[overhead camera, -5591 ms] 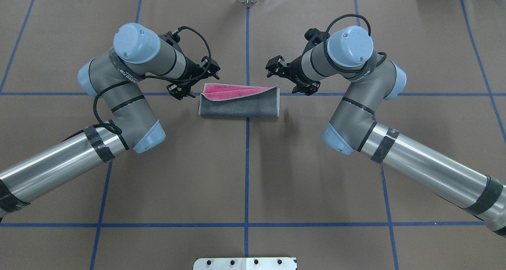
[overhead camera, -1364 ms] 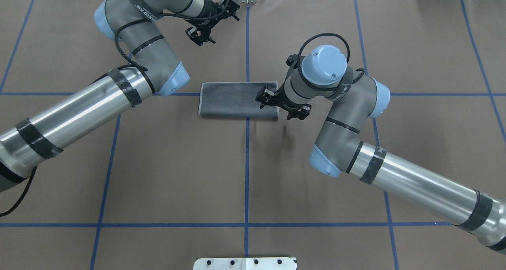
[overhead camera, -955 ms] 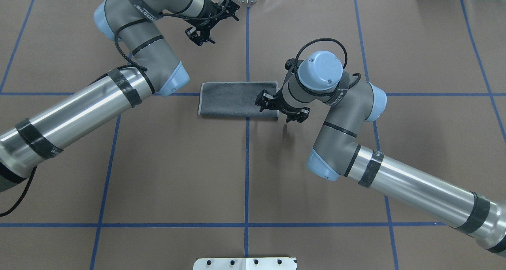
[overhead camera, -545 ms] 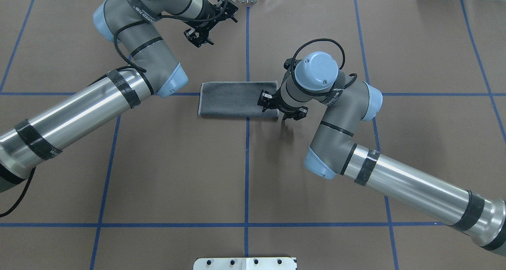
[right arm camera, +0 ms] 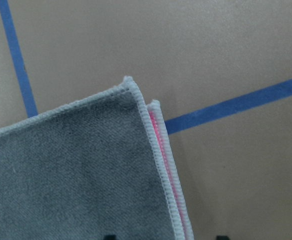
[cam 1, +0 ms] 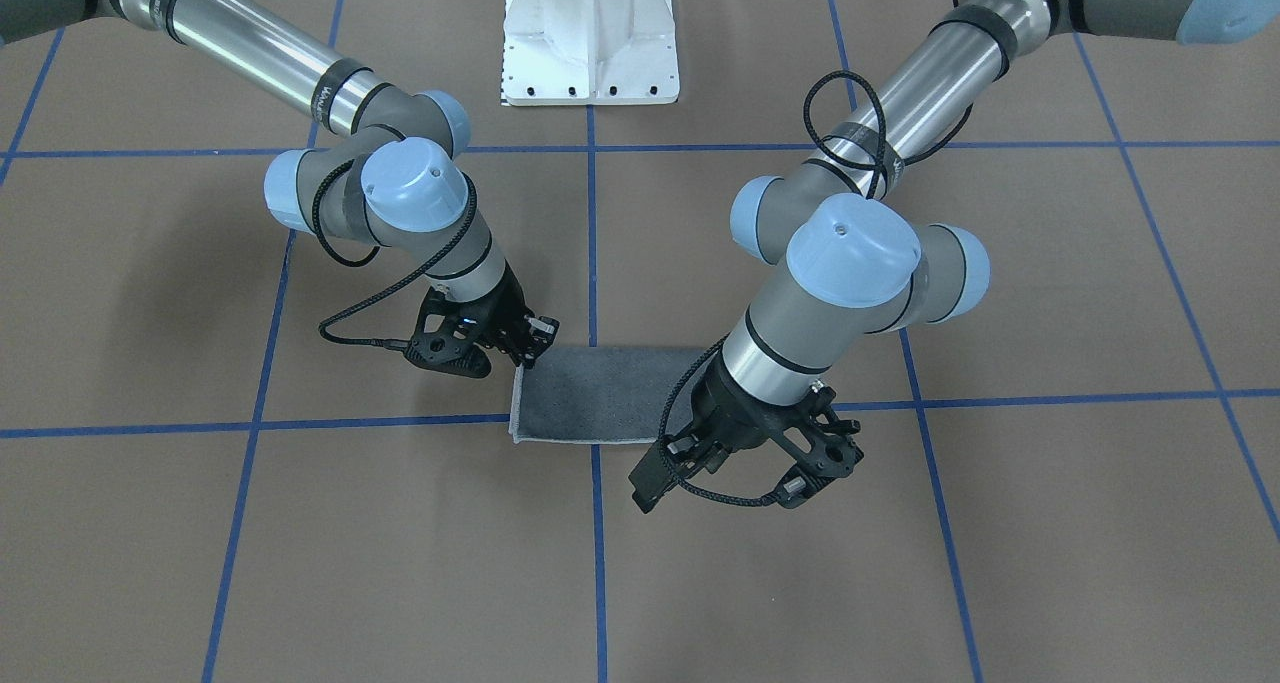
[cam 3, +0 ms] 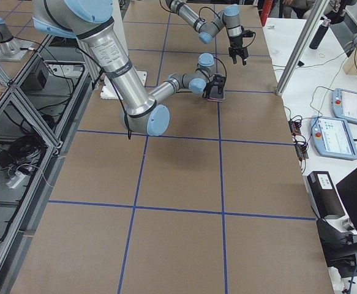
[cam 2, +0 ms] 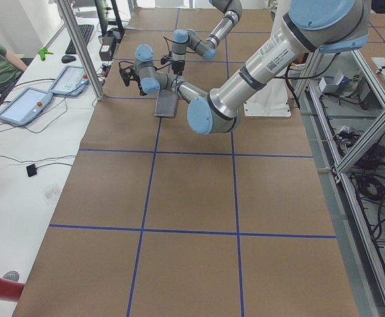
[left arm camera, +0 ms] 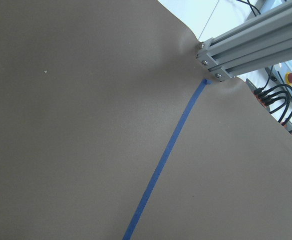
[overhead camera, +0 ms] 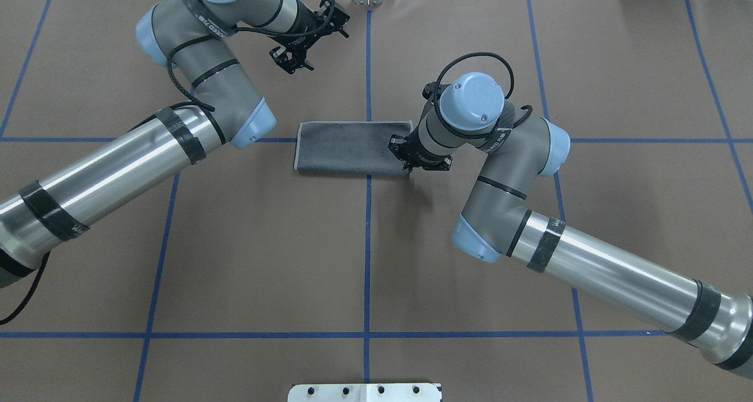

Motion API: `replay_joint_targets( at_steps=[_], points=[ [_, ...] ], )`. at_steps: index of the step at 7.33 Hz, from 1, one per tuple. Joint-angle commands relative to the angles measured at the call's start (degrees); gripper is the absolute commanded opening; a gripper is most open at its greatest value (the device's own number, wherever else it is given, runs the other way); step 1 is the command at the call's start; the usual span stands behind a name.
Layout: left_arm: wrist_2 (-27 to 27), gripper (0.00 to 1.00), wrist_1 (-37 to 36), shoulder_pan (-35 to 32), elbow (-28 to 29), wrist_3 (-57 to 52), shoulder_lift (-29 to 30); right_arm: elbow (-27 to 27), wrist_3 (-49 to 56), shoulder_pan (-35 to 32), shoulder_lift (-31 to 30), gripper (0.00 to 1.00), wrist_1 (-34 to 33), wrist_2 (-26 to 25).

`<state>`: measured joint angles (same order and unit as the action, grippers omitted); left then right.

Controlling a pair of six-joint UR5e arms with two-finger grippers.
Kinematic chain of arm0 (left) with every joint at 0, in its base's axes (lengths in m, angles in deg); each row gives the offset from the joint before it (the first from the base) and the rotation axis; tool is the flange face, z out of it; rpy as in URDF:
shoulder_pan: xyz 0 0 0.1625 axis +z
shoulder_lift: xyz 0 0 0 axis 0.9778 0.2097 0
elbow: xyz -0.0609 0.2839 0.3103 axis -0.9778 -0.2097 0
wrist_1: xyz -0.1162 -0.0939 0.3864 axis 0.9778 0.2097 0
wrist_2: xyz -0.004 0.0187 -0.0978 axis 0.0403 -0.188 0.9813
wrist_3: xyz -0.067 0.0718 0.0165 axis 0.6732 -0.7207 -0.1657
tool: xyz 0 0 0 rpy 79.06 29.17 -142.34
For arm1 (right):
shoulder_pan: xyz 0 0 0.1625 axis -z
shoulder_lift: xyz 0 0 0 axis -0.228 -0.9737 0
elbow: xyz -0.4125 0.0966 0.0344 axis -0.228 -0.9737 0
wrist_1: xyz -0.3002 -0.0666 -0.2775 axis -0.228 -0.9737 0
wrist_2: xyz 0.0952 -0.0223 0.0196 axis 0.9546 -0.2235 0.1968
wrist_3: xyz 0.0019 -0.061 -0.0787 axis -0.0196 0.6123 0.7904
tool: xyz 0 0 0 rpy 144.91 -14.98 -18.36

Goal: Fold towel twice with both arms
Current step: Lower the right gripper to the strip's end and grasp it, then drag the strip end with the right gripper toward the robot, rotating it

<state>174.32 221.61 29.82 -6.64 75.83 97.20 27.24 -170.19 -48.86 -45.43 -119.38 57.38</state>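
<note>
Towel (overhead camera: 347, 155) lies folded in half on the tabletop (overhead camera: 265, 255), grey side up, across the centre tape line (overhead camera: 367, 243). My right jaws are nearly shut and point down over its right-end corner nearest me, where a pink sliver shows under the grey layer. My left jaws, spread, hang above the tabletop's far edge, well apart from it.
</note>
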Motion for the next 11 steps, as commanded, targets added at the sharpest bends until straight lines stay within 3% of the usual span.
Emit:
replay_joint_targets(
  at_steps=[1, 2, 4, 8, 10, 11],
  points=[
    [0.00, 1.00, 0.01, -0.08, 0.05, -0.28, -0.14, 1.29, 0.63, -1.58, -0.29, 0.00, -0.04, 4.26],
    [0.00, 1.00, 0.01, -0.09, 0.05, -0.37, -0.14, 2.70, 0.54, -2.80, -0.64, 0.00, -0.30, 11.69],
    [0.00, 1.00, 0.01, -0.09, -0.04, -0.46, -0.40, 11.02, -0.24, -1.08, -5.54, 0.00, -0.48, 14.66],
    [0.00, 1.00, 0.09, -0.35, 0.04, -2.56, -1.28, 11.85, -4.98, 9.37, -1.54, 0.00, -0.39, 11.34],
    [0.00, 1.00, 0.09, -0.44, 0.04, -3.35, -1.72, 10.98, -9.11, 14.48, 1.89, 0.00, -0.39, 3.72],
    [0.00, 1.00, 0.09, -0.44, 0.05, -3.45, -2.41, 9.67, -9.39, 15.02, 3.65, 0.00, -0.30, 3.33]
  ],
)
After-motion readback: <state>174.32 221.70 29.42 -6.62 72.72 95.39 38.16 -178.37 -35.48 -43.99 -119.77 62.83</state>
